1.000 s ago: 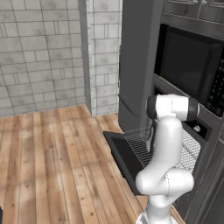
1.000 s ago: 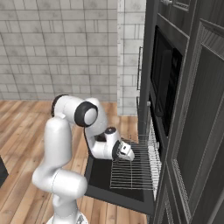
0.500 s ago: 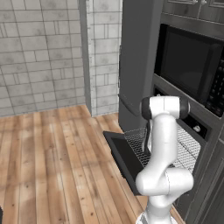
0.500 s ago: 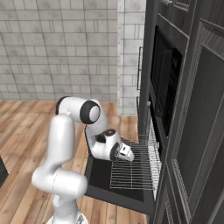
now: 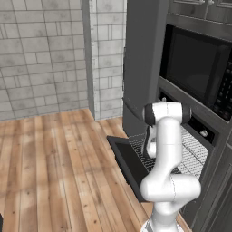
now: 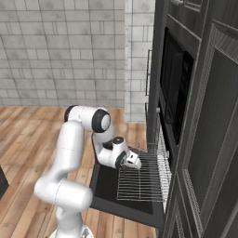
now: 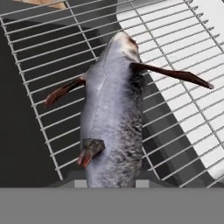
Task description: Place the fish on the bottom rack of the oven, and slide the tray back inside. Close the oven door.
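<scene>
A grey fish point(image 7: 111, 118) with reddish fins hangs lengthwise between my fingertips, and my gripper point(image 7: 107, 183) is shut on its tail end. Under it lies the bottom rack point(image 7: 39, 57), a silver wire grid. Whether the fish touches the wires I cannot tell. In the right base view my gripper point(image 6: 134, 161) hovers over the far left part of the rack point(image 6: 144, 181), which is pulled out above the open oven door point(image 6: 104, 186). In the left base view my arm hides the hand; the rack point(image 5: 192, 152), the door point(image 5: 127, 158) and the oven's knob strip point(image 5: 190, 121) show around it.
A glossy black microwave point(image 5: 195, 68) sits in the dark cabinet wall above the oven. Tall dark cabinet fronts point(image 6: 209, 139) stand close on the right. Wooden floor point(image 5: 54, 158) stretches to the left, up to a grey tiled wall.
The arm's shoulder and elbow have swung a little toward the oven. The hand with the fish has stayed almost in place over the rack.
</scene>
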Controlling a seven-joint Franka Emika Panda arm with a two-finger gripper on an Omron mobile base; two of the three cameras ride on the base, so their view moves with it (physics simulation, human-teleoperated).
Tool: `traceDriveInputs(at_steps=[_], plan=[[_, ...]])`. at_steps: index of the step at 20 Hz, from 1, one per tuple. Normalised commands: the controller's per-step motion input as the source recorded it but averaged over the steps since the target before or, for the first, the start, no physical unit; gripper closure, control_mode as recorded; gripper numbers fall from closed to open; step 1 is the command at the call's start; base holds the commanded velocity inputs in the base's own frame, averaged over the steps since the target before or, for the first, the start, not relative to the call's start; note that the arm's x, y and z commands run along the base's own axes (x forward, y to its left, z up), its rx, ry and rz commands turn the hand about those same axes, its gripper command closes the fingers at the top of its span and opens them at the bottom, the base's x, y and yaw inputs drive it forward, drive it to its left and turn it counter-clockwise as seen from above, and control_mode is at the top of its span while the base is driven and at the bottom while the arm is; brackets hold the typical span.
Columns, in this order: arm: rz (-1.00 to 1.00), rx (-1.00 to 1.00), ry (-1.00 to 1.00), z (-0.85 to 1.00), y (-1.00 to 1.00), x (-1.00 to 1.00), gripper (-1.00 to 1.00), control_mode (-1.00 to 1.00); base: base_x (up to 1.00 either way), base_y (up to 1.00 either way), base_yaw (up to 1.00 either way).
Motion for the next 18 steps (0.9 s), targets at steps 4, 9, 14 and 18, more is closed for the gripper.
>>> traceDriveInputs(at_steps=[4, 9, 14, 18], plan=[[0.08, 0.07, 0.0, -0.29, -0.36, 0.32, 1.0, -1.0, 0.0, 0.0, 0.0], [0.07, 0.04, 0.0, -0.38, -0.3, 0.3, 1.0, -1.0, 0.0, 0.0, 0.0], [0.05, 0.01, 0.0, -0.43, -0.2, 0.17, 1.0, -1.0, 0.0, 0.0, 0.0], [0.03, 0.0, 0.0, -0.41, -0.04, 0.0, 1.0, -1.0, 0.0, 0.0, 0.0]])
